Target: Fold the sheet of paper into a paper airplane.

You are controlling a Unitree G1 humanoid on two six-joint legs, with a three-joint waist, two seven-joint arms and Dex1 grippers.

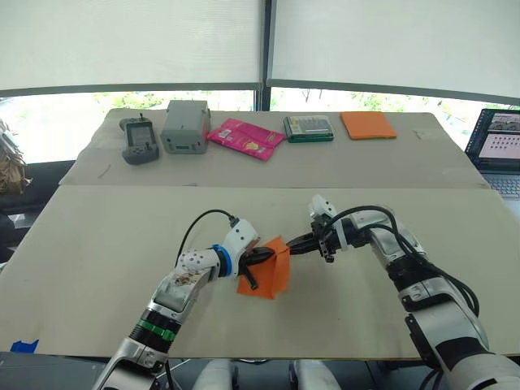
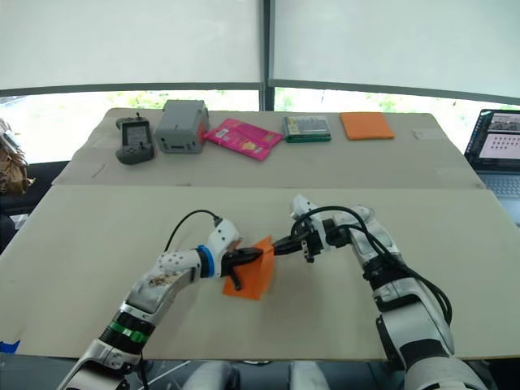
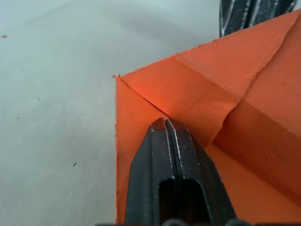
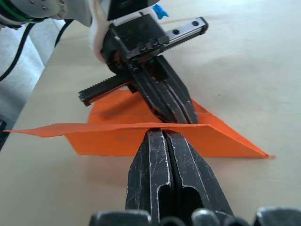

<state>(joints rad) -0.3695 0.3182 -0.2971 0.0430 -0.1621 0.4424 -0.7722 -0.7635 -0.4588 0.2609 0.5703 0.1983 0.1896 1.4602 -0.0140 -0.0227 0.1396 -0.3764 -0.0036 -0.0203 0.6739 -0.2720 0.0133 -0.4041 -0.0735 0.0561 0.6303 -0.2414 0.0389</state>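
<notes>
Left gripper (image 1: pixel 262 257) pinched tight on the sheet of paper (image 1: pixel 266 279), fingers closed on its left side. Creased orange paper is lifted partly off the table (image 1: pixel 97 244), mid-front, between both grippers. Right gripper (image 1: pixel 291 245) clamped closed on the paper's upper right edge.

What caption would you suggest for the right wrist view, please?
Both grippers, right and left, pinch the creased orange sheet of paper from opposite sides.
</notes>
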